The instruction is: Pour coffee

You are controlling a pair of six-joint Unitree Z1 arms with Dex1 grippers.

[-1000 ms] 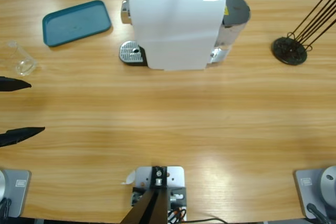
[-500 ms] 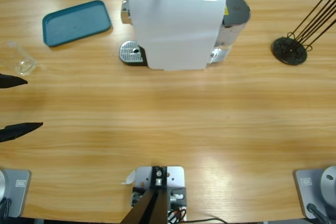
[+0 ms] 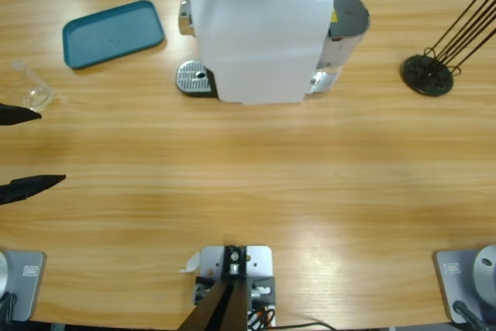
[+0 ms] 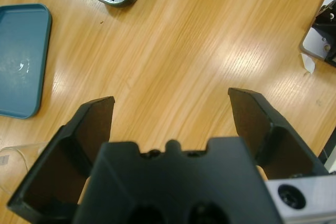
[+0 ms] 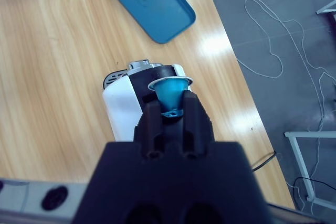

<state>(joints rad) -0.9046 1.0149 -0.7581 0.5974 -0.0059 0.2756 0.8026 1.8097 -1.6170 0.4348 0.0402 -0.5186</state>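
Jaws of the left gripper [image 3: 29, 147] stand wide apart with nothing between them, low over the wooden table [image 3: 256, 160] at its left edge, near a clear glass [image 3: 32, 89]. The right gripper [image 5: 169, 107] is clenched on a blue coffee capsule [image 5: 170, 91], held above the top of the white coffee machine [image 3: 260, 32]. A teal tray [image 3: 112, 32] lies beside the machine. No coffee is visible.
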